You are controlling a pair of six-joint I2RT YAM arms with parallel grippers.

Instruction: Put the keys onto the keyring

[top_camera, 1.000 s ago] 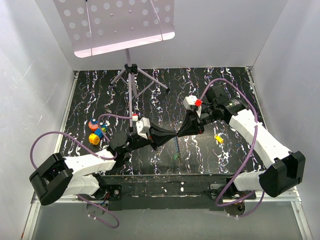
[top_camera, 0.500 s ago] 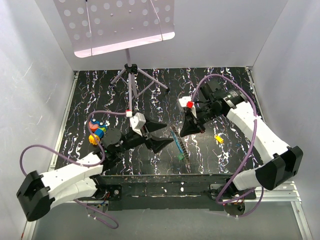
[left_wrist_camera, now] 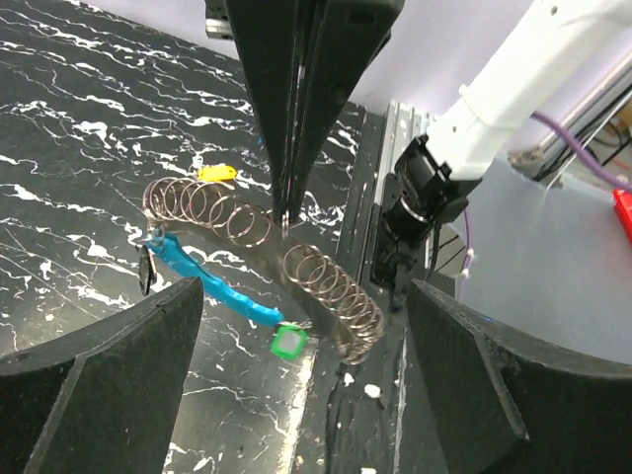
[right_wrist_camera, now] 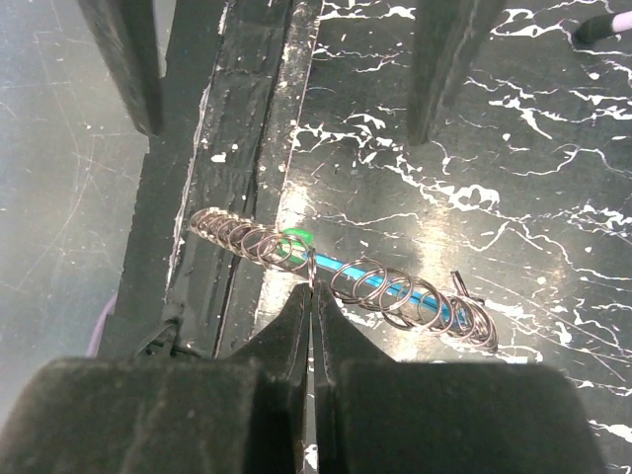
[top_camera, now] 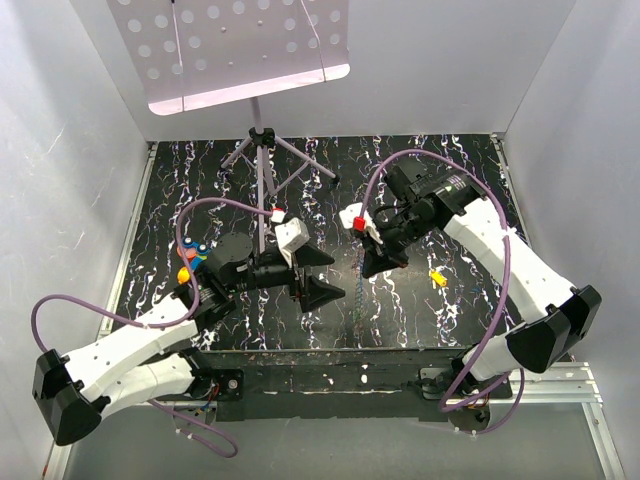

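Right gripper (top_camera: 368, 270): fingers pressed together, clamped on the keyring (left_wrist_camera: 331, 291) at about mid-length. The keyring is a stretched coil of wire rings running roughly front to back, its near end over the table's front edge.

Left gripper (top_camera: 335, 275): jaws wide apart, holding nothing, just left of the coil and pointing at it.

Yellow key (top_camera: 437, 277): flat on the black marbled table (top_camera: 450, 190), right of the right gripper, apart from the coil.

Blue strap (left_wrist_camera: 222, 291) with a green tag end lies along the coil; cannot tell if they are joined.

Small blue, red and yellow items (top_camera: 190, 258) sit beside the left arm; too small to identify, so blue key not confirmed
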